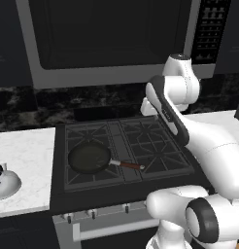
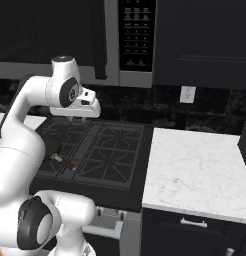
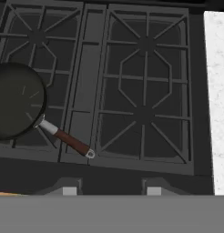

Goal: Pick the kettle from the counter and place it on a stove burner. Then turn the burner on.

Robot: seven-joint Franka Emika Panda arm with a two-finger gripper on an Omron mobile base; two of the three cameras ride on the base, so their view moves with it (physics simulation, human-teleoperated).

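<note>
While the arm stands raised over the cooktop [image 1: 126, 146], the kettle [image 1: 4, 182] sits on the white marble desk [image 1: 29, 155] left of the stove, at the left edge of the left base view, well apart from the arm. Frying pan [image 1: 88, 158], black, reddish-brown handle: on the front left burner [image 3: 22, 107]. End effector [image 2: 75, 119]: above the front part of the cooktop, holding nothing; whether its jaws are apart or together cannot be told.

Our white arm rises from the near base, bends at the elbow and reaches far; our pincer [image 2: 75, 119] points down, nothing between its fingers.
</note>
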